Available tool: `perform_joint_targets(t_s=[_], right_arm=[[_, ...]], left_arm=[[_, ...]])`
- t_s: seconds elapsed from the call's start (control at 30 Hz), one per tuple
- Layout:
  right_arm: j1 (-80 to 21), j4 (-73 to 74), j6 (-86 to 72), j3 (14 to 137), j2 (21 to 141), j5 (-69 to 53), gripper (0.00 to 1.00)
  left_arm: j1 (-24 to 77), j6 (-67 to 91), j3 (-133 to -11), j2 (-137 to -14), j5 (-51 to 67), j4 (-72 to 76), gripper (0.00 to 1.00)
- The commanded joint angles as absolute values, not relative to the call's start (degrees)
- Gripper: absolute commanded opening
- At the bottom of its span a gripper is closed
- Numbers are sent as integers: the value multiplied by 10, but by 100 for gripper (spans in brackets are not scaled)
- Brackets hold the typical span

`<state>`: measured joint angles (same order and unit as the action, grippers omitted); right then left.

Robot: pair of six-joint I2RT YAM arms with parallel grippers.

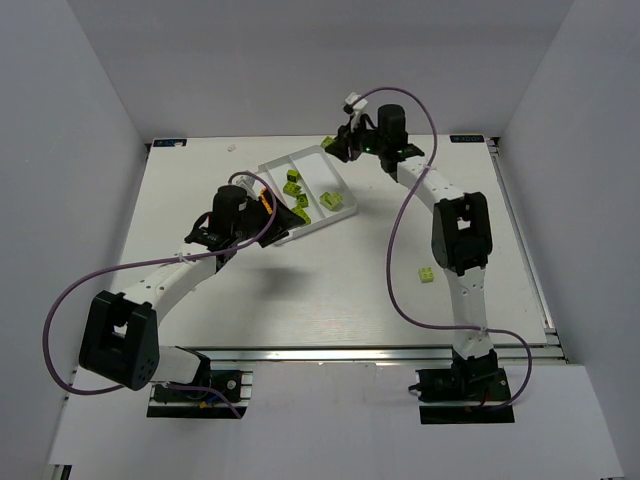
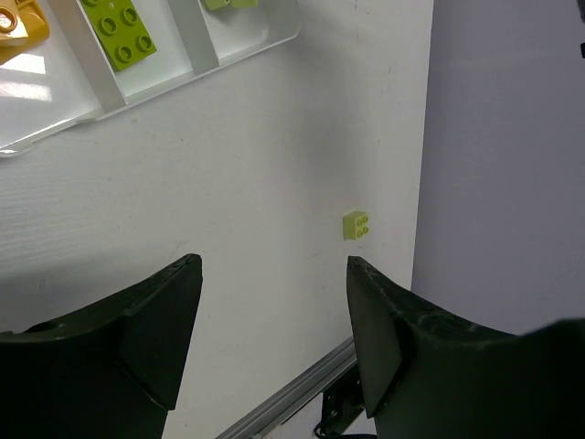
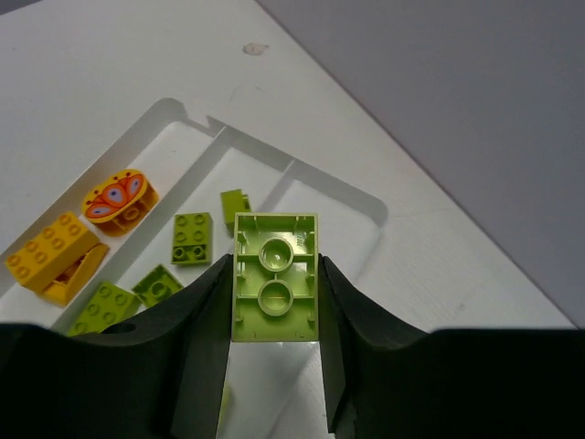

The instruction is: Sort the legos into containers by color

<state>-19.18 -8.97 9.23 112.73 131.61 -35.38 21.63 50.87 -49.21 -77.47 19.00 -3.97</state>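
The white tray (image 1: 290, 158) with three long compartments lies at the table's back centre. Several lime green legos (image 1: 293, 181) lie in its middle and right compartments. Orange-yellow legos (image 3: 50, 251) and a butterfly-printed piece (image 3: 116, 197) lie in the left one. My right gripper (image 3: 274, 262) is shut on a lime green brick (image 3: 274, 302), underside up, held above the tray's far end (image 3: 302, 166); it also shows in the top view (image 1: 340, 148). My left gripper (image 2: 274, 265) is open and empty above bare table beside the tray (image 2: 196, 41); the top view (image 1: 262, 212) shows it at the tray's near-left side.
One loose lime brick (image 1: 427, 274) lies on the table right of centre, next to the right arm; it also shows in the left wrist view (image 2: 356, 225). White walls enclose the table on three sides. A metal rail (image 1: 350, 353) runs along the near edge.
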Motion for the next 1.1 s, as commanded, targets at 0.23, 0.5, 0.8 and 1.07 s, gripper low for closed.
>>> perform_joint_targets(t_s=[0.23, 0.5, 0.8, 1.07], right_arm=[[-243, -1, 122, 1187, 1387, -290, 20], [-246, 35, 167, 1184, 1383, -264, 56], [-218, 125, 142, 1134, 1237, -261, 54], [-136, 486, 137, 1052, 1149, -215, 29]], left_arm=[[220, 500, -465, -721, 186, -25, 74], [220, 502, -445, -692, 177, -21, 74], [220, 485, -451, -695, 179, -13, 74], [208, 474, -420, -677, 191, 20, 74]])
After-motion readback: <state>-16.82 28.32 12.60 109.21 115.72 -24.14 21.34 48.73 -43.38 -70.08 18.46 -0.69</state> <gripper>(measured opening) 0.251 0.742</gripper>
